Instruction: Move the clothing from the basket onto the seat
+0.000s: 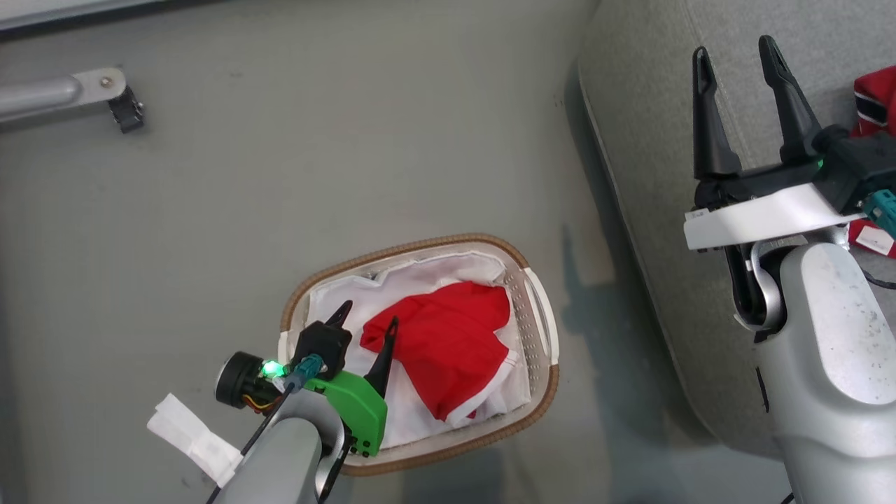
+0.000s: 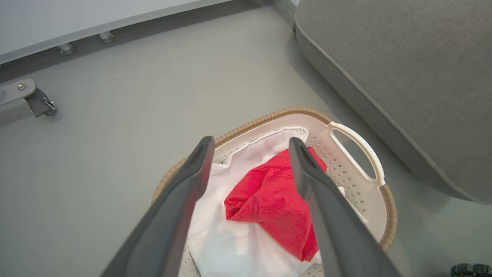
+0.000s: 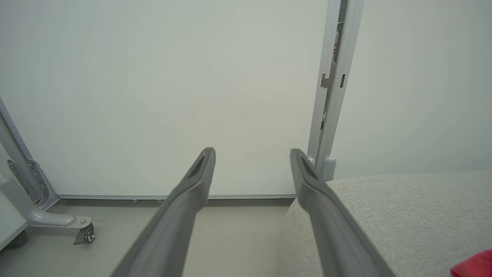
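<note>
Clothing (image 2: 269, 200) in basket (image 2: 355, 190), head-view striped piece (image 1: 875, 98) on seat (image 1: 644, 91); left end effector (image 1: 369, 314), right end effector (image 1: 733, 47) released

2 red clothing pieces are showing: 1 red piece (image 1: 448, 350) is lying in the 1 basket (image 1: 521, 301), and 1 striped red piece (image 1: 875, 98) is lying on the 1 sofa (image 1: 644, 140). 1 white liner (image 1: 413, 280) is lining the basket. 2 grippers are hovering, the left gripper (image 1: 370, 313) and the right gripper (image 1: 733, 45), each showing 2 dark fingers (image 1: 791, 98). 1 caster leg (image 1: 70, 91) is resting on the floor (image 1: 280, 175).
</note>
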{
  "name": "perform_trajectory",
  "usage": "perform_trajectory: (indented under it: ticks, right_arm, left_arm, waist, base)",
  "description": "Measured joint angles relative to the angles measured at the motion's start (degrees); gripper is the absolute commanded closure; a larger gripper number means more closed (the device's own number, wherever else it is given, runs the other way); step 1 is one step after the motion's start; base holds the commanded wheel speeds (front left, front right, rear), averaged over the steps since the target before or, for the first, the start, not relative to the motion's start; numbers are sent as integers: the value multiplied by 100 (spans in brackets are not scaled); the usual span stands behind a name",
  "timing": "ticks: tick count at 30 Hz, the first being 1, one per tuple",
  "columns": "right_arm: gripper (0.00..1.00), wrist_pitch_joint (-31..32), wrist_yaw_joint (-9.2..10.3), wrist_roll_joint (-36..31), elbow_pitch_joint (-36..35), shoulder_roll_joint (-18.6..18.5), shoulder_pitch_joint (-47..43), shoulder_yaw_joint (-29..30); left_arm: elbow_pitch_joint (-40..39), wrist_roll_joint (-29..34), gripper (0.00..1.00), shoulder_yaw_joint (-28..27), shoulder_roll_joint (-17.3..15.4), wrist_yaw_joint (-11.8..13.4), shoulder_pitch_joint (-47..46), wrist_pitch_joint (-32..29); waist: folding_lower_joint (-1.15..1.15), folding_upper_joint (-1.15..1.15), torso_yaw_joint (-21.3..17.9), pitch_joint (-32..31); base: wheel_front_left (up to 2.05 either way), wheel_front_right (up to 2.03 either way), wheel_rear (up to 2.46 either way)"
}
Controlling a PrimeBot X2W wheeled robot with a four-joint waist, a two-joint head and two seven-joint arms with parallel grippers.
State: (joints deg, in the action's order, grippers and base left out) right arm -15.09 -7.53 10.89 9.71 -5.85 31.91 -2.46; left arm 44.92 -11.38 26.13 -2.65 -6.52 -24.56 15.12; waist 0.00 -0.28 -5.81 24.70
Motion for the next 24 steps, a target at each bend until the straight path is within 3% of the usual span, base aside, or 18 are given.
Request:
perform_trajectory:
  ticks: [17,24]
  right_arm:
    - [0,0,0,165,-790,241,297,-132]
    - [0,0,0,66,-929,274,302,-86]
  left_arm:
    - [2176,832,0,760,-169,-56,-1738,0]
    - [2692,907,0,944,-233,-46,-2135,-1]
  waist:
    - [1,0,-787,1861]
    - [1,0,-1085,2362]
  base:
    - [0,0,0]
    - [0,0,0]
